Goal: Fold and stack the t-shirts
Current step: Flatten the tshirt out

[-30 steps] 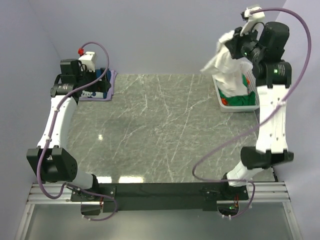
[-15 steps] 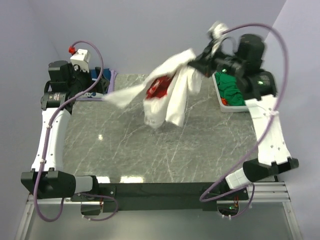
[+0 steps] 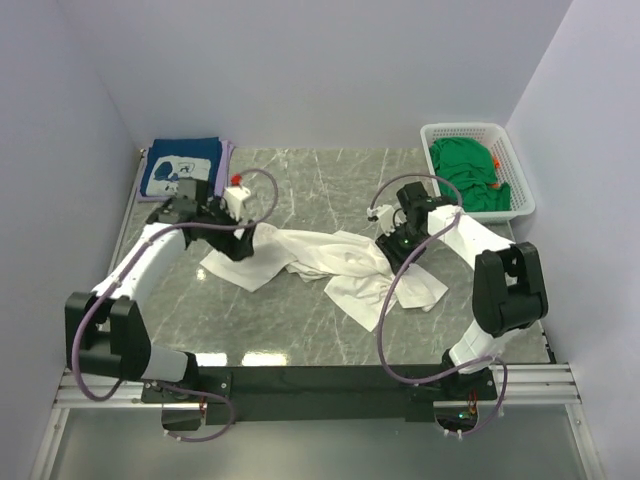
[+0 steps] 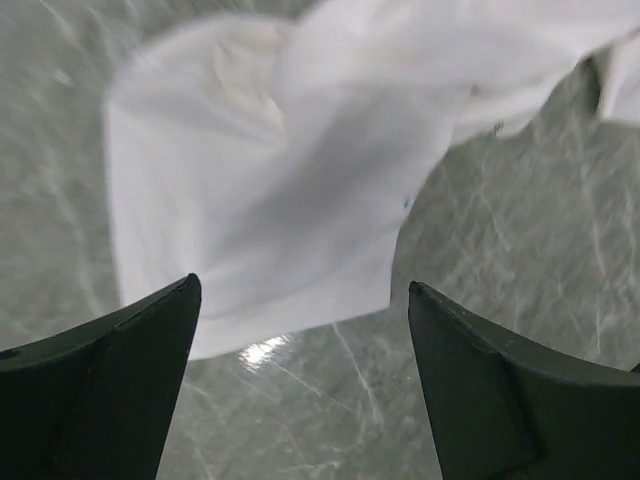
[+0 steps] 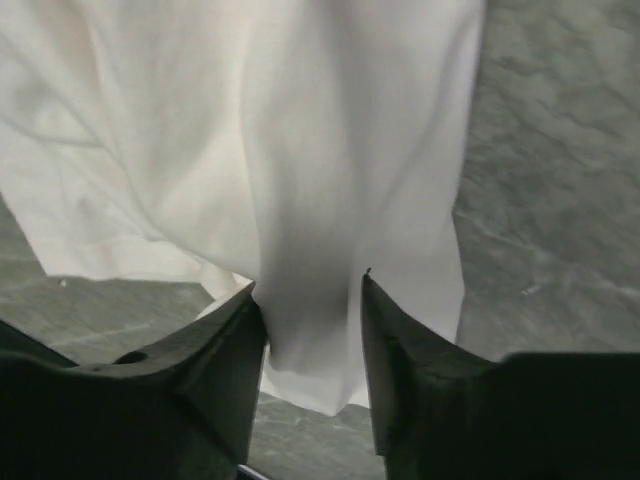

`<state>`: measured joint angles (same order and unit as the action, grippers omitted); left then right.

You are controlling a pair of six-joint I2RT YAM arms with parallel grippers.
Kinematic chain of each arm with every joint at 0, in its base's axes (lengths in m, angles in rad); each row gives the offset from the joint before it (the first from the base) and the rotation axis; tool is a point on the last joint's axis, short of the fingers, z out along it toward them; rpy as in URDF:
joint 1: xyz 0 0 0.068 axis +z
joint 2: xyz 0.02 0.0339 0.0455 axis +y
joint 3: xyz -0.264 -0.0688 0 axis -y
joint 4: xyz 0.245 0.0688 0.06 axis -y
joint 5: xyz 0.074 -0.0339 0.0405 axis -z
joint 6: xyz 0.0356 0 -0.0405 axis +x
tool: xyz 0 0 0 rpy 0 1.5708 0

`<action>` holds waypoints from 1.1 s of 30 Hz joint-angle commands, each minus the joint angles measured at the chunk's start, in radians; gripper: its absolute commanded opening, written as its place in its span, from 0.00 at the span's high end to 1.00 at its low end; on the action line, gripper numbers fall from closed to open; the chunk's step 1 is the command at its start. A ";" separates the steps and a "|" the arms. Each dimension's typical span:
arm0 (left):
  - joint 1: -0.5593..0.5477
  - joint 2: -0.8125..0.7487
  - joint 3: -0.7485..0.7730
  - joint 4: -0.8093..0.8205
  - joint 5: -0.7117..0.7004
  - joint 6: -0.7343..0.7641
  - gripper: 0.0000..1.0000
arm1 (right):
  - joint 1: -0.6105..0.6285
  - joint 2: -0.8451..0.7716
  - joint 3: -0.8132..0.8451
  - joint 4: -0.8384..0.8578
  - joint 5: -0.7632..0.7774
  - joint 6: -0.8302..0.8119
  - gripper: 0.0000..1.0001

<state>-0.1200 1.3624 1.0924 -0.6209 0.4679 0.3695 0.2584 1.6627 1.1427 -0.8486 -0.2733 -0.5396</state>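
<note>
White all across the middle: the big t-shirt (image 3: 330, 262) lies plain white, soft grey in its folds. Far left, the navy t-shirt (image 3: 180, 168) shows a white cartoon print, with a strip of lilac cloth (image 3: 228, 155) at its edge. Far right, bright green t-shirts (image 3: 460, 160) sit in the white lattice basket (image 3: 470, 128), a fleck of orange among them. The table (image 3: 300, 330) is grey-green marble, veined in white. The left arm (image 3: 150, 250) and right arm (image 3: 465, 232) are white with black joints and mauve cables (image 3: 385, 320). There's a red cap (image 3: 237, 180) on the left one.
</note>
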 commanded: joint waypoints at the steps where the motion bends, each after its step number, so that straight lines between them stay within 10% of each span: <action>1: -0.032 0.035 -0.084 0.054 -0.075 0.053 0.10 | -0.008 -0.081 0.045 0.071 0.100 0.003 0.46; 4: -0.032 0.098 -0.098 0.091 -0.143 0.014 0.09 | -0.008 -0.122 0.074 0.051 0.043 0.041 0.23; 13: -0.064 0.276 -0.118 0.131 -0.293 0.088 0.17 | -0.008 -0.113 0.037 -0.050 0.005 0.050 0.21; 22: -0.061 0.322 -0.063 0.032 -0.258 0.033 0.89 | -0.007 -0.181 -0.058 -0.147 0.033 0.036 0.23; 26: -0.032 0.316 -0.009 -0.026 -0.177 -0.007 0.99 | 0.002 -0.167 -0.110 -0.115 0.055 0.061 0.23; 29: 0.032 0.320 0.075 -0.080 -0.091 -0.038 0.99 | 0.002 -0.095 -0.121 -0.035 0.137 0.059 0.41; 33: 0.178 0.398 0.327 -0.181 0.037 -0.081 0.99 | -0.004 -0.008 0.020 -0.018 0.157 0.072 0.95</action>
<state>-0.0319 1.7317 1.2560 -0.7364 0.3710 0.3397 0.2573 1.6150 1.0561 -0.9337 -0.1627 -0.4854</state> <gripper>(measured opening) 0.015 0.139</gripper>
